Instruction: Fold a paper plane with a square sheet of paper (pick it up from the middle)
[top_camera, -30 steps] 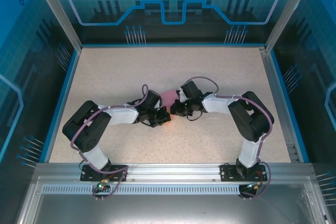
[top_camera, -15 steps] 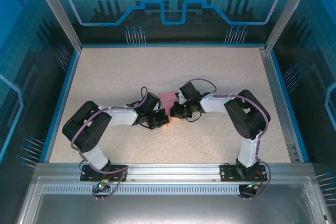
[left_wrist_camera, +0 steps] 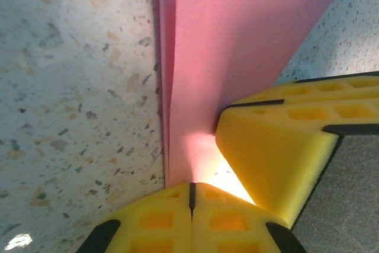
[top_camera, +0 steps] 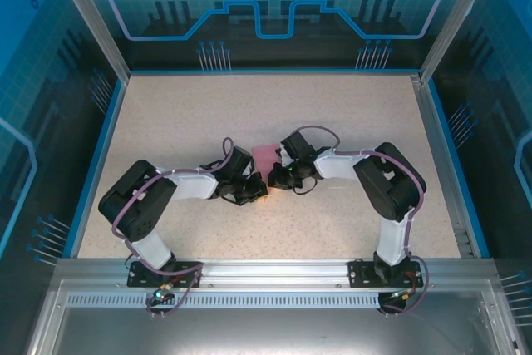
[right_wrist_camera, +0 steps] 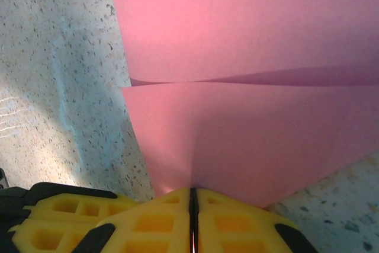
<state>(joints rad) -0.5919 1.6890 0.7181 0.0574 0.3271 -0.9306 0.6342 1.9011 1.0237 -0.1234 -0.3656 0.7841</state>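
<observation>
**A:** Where's your paper (top_camera: 265, 155)?

**B:** In the middle of the table (top_camera: 166, 122), folded over on itself, between your two arms.

**A:** And the pincers?

**B:** Your left gripper (left_wrist_camera: 190, 191) is clamped tight on one edge of the paper. Your right gripper (right_wrist_camera: 190, 197) presses on the folded paper, and its yellow fingers (left_wrist_camera: 278, 146) are just beside the left's.

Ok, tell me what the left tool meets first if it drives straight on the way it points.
The pink sheet of paper, which the left tool itself pinches. The right tool sits just right of that line, probably missed, though depth is unclear.
</observation>
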